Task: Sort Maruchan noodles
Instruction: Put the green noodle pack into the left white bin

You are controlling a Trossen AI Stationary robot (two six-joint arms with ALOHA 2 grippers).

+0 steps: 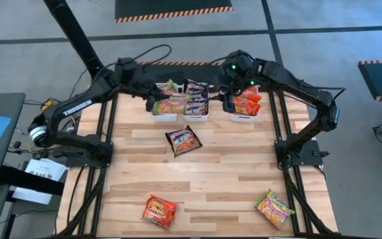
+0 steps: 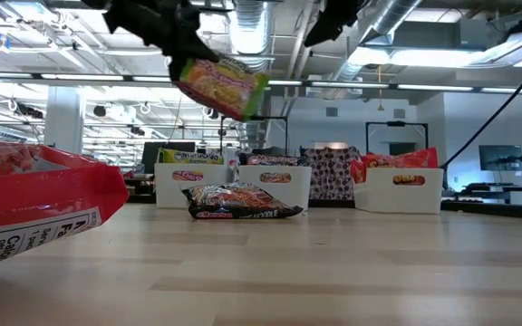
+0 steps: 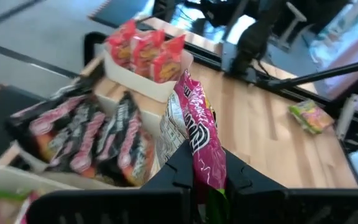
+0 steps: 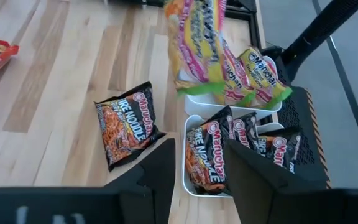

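Three white trays stand in a row at the far side. The left tray holds green-yellow Maruchan noodles, the middle tray dark ones, and the right tray red ones. My left gripper is shut on a green-yellow packet in the air over the left tray. My right gripper hangs open above the right edge of the middle tray with nothing between its fingers. Lying flat on the table are a dark packet, a red packet and a green-yellow packet. My left gripper pinches the green-yellow packet by one edge between its two fingers. It comes from the table's left, slanting a little downward. The packet is lifted clear of table and trays, tilted, and sticks out beyond the fingertips.
The wooden tabletop between the trays and the near edge is bare apart from the three loose packets. Black frame rails run along both table sides. The two arms are close together over the trays.
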